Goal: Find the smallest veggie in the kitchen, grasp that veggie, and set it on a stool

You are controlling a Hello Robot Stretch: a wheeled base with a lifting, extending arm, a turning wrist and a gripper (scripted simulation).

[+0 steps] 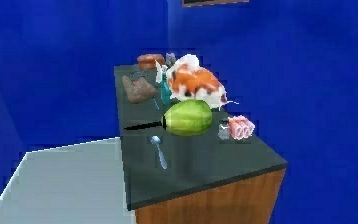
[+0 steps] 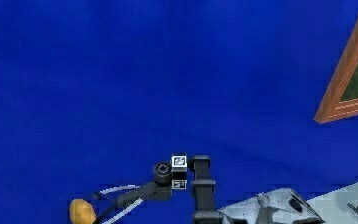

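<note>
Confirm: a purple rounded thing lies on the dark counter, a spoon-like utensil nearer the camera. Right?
No: the forward view shows the rounded thing is green, not purple. It does lie on the dark counter, the spoon-like utensil nearer the camera.

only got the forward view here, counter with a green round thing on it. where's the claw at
Observer: The arm side view has the claw low in the picture, against a blue wall.
Operator: anything at its tip
Observer: A yellow-orange rounded thing shows at the fingers' end; I cannot tell whether the claw holds it.
Operator: what else is over there
Observer: A brown-framed picture hangs at that view's right edge.
</note>
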